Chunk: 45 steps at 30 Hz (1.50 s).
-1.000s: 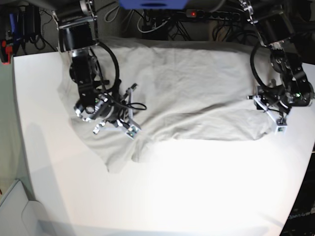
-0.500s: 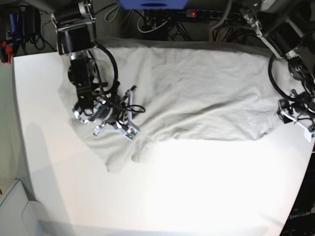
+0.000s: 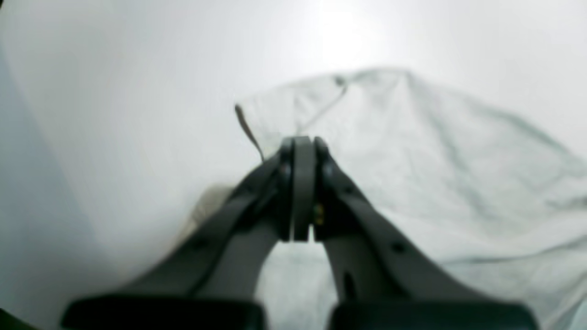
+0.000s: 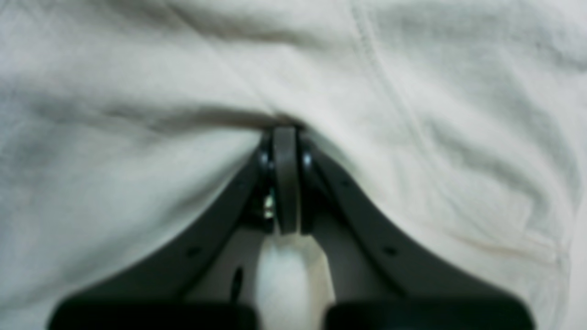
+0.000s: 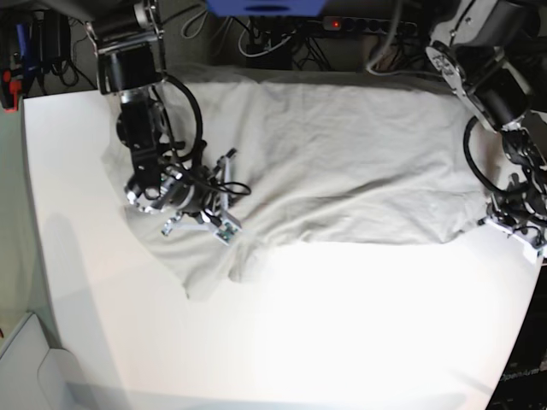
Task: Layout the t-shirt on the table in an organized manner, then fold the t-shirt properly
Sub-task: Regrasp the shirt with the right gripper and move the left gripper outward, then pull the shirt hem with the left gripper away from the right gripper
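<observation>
Left wrist view, left end effector [image 3: 301, 151]: jaws pressed flat together, nothing visible between them, hanging above the edge of the cloth.
Left wrist view, t-shirt [image 3: 435, 174]: pale and wrinkled, filling the right and lower part; one corner with a stitched hem points up the frame, a loose thread trailing from its edge.
Left wrist view, tabletop [image 3: 114, 114]: bare white surface to the left of and beyond the shirt corner.
Right wrist view, right end effector [image 4: 285, 142]: jaws tight together, tips sunk into a crease of the fabric; a pinch of cloth seems caught there, though the blur leaves it unsure.
Right wrist view, t-shirt [image 4: 137, 183]: covers nearly the whole frame, a seam running down on the right.
Base view, t-shirt [image 5: 342, 162]: spread wide across the far half of the tabletop [image 5: 342, 342], wrinkled, with a flap hanging toward the near-left.
Base view, right end effector [image 5: 218, 226]: down on the shirt's left part.
Base view, left end effector [image 5: 523, 235]: at the shirt's right edge, beside the tabletop's rim.
</observation>
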Each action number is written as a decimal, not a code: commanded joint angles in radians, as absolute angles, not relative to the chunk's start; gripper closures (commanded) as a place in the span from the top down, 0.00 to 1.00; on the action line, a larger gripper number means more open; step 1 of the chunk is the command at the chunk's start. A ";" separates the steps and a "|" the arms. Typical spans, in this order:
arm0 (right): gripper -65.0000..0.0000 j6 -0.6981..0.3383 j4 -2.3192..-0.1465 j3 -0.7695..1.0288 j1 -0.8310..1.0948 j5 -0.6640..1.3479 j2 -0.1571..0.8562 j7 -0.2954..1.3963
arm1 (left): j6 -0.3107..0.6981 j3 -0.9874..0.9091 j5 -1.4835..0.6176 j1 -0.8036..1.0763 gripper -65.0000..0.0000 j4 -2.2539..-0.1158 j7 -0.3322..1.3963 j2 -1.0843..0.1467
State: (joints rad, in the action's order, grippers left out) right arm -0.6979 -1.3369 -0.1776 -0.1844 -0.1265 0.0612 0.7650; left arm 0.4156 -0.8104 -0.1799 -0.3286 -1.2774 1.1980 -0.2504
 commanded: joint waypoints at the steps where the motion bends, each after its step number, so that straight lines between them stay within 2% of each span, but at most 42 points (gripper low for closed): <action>1: 0.00 -0.698 -1.333 -0.177 -0.183 -0.154 0.070 0.811 | 0.414 -0.843 -0.182 -0.349 0.00 -1.280 1.176 -0.271; 3: 0.00 -0.698 -1.333 -0.177 -0.183 -0.154 0.071 0.809 | 0.407 -0.888 -0.182 -0.366 0.00 -1.225 1.152 -0.277; 8: 0.00 -0.698 -1.333 -0.177 -0.183 -0.154 0.070 0.809 | 0.271 -0.905 -0.191 -0.384 0.00 -1.104 1.027 -0.278; 18: 0.00 -0.698 -1.333 -0.177 -0.183 -0.154 0.070 0.809 | 0.268 -0.903 -0.193 -0.395 0.00 -1.076 0.990 -0.255; 23: 0.00 -0.698 -1.333 -0.177 -0.183 -0.154 0.068 0.809 | 0.260 -0.894 -0.188 -0.397 0.00 -1.064 0.918 -0.249; 30: 0.00 -0.698 -1.333 -0.179 -0.183 -0.154 0.068 0.812 | 0.260 -0.809 -0.186 -0.456 0.00 -0.852 0.852 -0.257; 37: 0.00 -0.698 -1.333 -0.179 -0.183 -0.154 0.074 0.809 | 0.259 -0.811 -0.183 -0.456 0.00 -0.822 0.842 -0.257; 41: 0.00 -0.698 -1.333 -0.179 -0.183 -0.154 0.079 0.809 | 0.259 -0.808 -0.182 -0.450 0.00 -0.812 0.759 -0.289; 45: 0.00 -0.698 -1.333 -0.179 -0.183 -0.154 0.079 0.811 | 0.259 -0.806 -0.182 -0.458 0.00 -0.707 0.667 -0.329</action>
State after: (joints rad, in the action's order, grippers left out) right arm -0.6983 -1.3357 -0.1795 -0.1841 -0.1226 0.0692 0.7570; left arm 0.2741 -0.8078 -0.1982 -0.4397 -0.6994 0.6598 -0.3149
